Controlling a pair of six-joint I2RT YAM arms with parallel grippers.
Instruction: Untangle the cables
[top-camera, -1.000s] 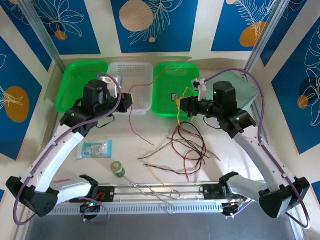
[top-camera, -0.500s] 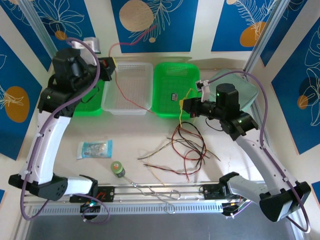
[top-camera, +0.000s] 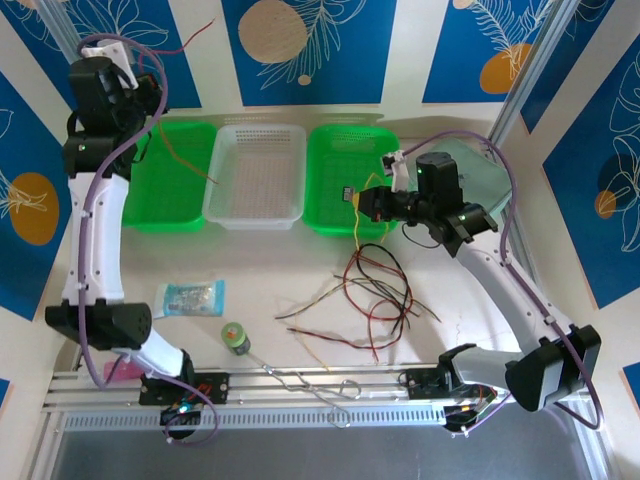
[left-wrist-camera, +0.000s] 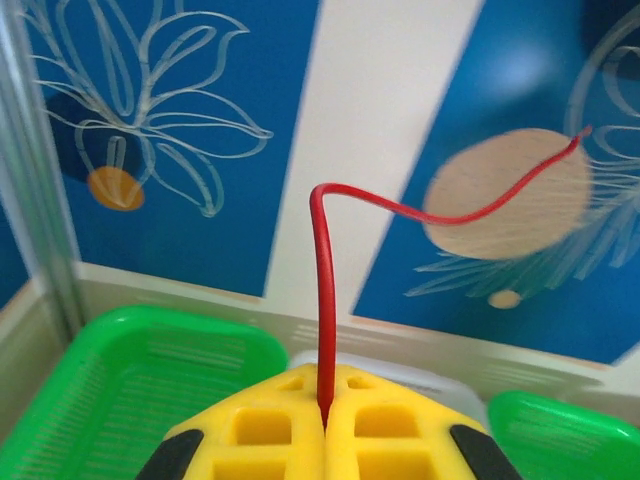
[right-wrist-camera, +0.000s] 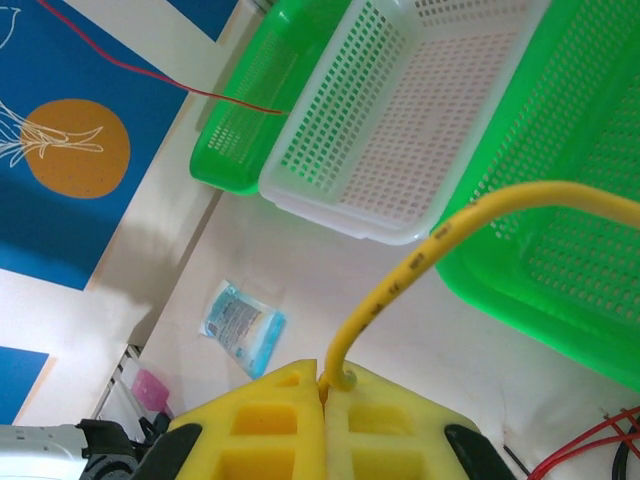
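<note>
Jaws closed: left gripper (left-wrist-camera: 325, 425) pinches a red cable (left-wrist-camera: 325, 300), apparently freed, above the table's (top-camera: 260, 260) far-left corner. Right gripper (right-wrist-camera: 322, 388) pinches a yellow cable (right-wrist-camera: 400, 280). The tangle (top-camera: 375, 290) lies unsorted mid-table.

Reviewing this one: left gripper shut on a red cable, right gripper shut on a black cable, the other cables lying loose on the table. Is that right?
Not quite. The right gripper is shut on a yellow cable, not a black one, as the right wrist view shows. The rest stands: the left gripper is shut on a red cable, and the other cables lie loose on the table.
</note>
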